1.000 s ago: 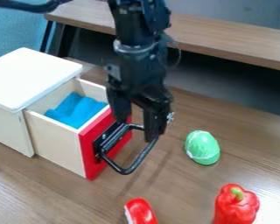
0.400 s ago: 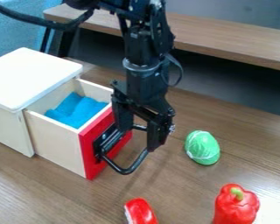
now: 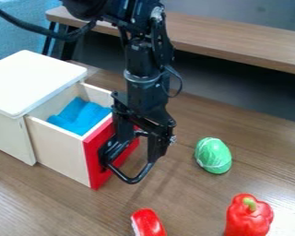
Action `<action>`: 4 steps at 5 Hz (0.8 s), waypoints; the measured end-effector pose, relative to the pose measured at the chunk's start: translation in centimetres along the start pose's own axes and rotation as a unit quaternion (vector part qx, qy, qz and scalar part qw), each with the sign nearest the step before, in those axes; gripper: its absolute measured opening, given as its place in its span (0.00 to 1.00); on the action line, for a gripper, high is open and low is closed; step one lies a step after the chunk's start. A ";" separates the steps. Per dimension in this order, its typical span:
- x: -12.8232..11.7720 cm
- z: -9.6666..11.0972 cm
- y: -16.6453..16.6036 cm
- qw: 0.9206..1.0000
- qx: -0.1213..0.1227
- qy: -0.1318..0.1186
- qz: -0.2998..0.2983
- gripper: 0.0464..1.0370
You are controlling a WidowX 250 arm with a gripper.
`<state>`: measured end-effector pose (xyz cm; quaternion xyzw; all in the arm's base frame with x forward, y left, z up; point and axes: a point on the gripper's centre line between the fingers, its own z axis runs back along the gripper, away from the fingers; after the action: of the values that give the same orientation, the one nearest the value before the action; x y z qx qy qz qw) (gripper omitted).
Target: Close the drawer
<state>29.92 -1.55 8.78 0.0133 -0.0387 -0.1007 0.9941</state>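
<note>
The gripper (image 3: pixel 136 150) has shifted toward the drawer's red front (image 3: pixel 93 156).

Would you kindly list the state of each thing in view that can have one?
Drawer: open, pulled out of its cabinet.
Claw: open, at the drawer's handle.
Blue cloth: bunched, inside the drawer.
Red pepper: upright, stem on top.
Green rounded item: resting on the table.
Red item with white edge: on the table, partly out of frame.

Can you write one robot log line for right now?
drawer: open | inside: blue cloth | gripper: open, at the handle
</note>
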 end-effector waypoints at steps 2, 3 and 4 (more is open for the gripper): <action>-0.2 -0.3 1.3 1.000 0.020 0.007 0.011 0.96; -0.7 -0.3 2.4 0.999 0.037 0.010 0.018 0.96; -1.2 -0.2 3.4 0.999 0.048 0.007 0.024 0.96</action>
<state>29.47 1.97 8.64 0.0610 -0.0371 -0.0743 0.9947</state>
